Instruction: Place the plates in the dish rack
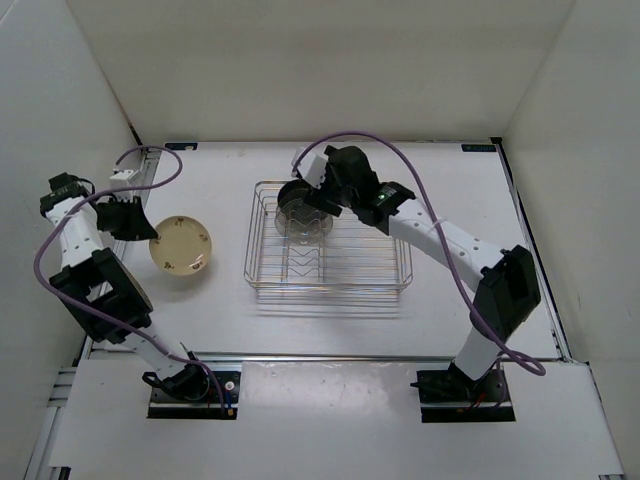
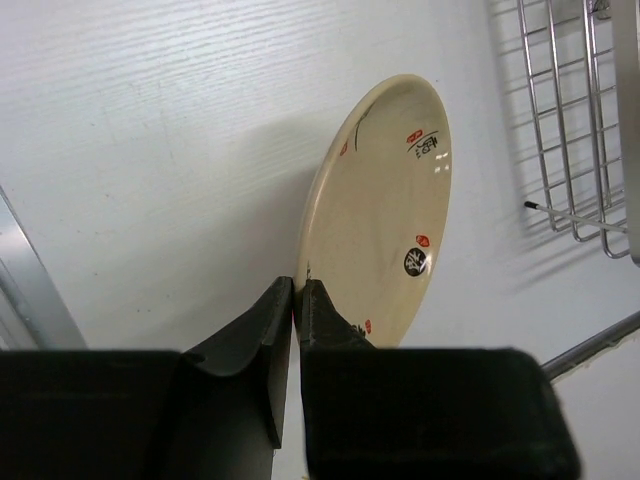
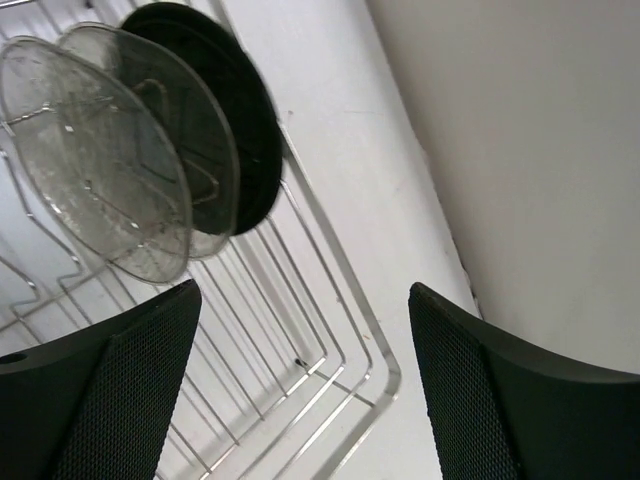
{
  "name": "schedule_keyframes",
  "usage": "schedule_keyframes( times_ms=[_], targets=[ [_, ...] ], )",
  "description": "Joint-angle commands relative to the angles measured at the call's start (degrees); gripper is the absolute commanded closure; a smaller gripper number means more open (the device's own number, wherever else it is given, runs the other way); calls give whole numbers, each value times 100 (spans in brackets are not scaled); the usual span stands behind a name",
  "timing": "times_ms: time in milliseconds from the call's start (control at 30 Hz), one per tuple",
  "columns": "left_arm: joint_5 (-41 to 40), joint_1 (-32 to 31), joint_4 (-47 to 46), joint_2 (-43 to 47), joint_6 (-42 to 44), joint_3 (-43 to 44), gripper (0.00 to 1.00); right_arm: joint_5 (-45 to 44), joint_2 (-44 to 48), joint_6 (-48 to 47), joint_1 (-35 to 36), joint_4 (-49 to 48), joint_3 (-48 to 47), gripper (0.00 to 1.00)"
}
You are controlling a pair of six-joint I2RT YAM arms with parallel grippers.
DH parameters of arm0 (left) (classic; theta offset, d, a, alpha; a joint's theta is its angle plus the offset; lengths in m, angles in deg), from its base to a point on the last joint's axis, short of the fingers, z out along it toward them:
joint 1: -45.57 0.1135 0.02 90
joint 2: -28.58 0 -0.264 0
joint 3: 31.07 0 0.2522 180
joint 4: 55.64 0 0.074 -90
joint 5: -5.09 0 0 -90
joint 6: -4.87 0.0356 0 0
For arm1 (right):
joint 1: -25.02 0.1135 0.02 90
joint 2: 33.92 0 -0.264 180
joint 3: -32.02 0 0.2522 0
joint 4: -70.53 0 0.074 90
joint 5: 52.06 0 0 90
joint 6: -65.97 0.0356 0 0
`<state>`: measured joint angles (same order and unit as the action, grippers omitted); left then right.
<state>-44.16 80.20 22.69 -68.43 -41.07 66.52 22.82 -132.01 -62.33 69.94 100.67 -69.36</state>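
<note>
My left gripper [image 2: 297,290] is shut on the rim of the cream-yellow plate [image 2: 385,200], which has small red and black marks. From above, this plate [image 1: 180,248] sits left of the dish rack [image 1: 330,270], with the left gripper [image 1: 148,232] at its left edge. A black plate [image 3: 235,110] and two translucent plates [image 3: 90,160] stand on edge in the rack's far left part. My right gripper [image 3: 305,300] is open and holds nothing, over the rack's far part just right of the black plate. Seen from above, the right gripper [image 1: 312,190] is beside those plates [image 1: 305,222].
The rack's wire rim [image 3: 385,365] and side [image 2: 575,120] lie close to the right gripper. White walls enclose the table on three sides. A purple cable [image 1: 440,250] loops along the right arm, and another [image 1: 150,155] runs by the left arm.
</note>
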Motion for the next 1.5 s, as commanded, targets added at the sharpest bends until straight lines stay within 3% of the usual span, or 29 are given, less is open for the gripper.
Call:
schedule_keyframes(
  times_ms=[0, 300, 433, 533, 700, 767, 867, 1033, 1133, 1467],
  targets=[
    [223, -105, 117, 437, -169, 292, 90, -167, 359, 182, -98, -135, -116, 12],
    [-163, -405, -59, 438, -547, 976, 90, -167, 826, 359, -485, -135, 288, 12],
    [-681, -877, -59, 359, -766, 1503, 90, -167, 1097, 411, -932, -135, 341, 11],
    [-989, -1264, 29, 140, -845, 2302, 90, -106, 1282, 525, -1275, -135, 403, 11],
    [-1675, -1889, 573, -449, -898, 4364, 90, 17, 1651, 710, -1872, -83, 824, 10],
    [-2042, -2283, 653, -581, -898, 4720, 90, 79, 1827, 763, -2048, -83, 1052, 10],
    [-2439, -2828, 487, -408, -837, 4599, 90, 210, 2047, 885, -2417, -83, 1237, 10],
    [-3019, -3629, -260, 208, -714, 3283, 90, 403, 2337, 948, -3024, -30, 1510, 10],
    [-3415, -4209, -454, 410, -573, 2912, 90, 544, 2478, 948, -3393, -30, 1676, 10],
    [-4373, -5650, -534, 534, -328, 3324, 90, 993, 2724, 1115, -4325, 84, 2186, 10]
  ],
)
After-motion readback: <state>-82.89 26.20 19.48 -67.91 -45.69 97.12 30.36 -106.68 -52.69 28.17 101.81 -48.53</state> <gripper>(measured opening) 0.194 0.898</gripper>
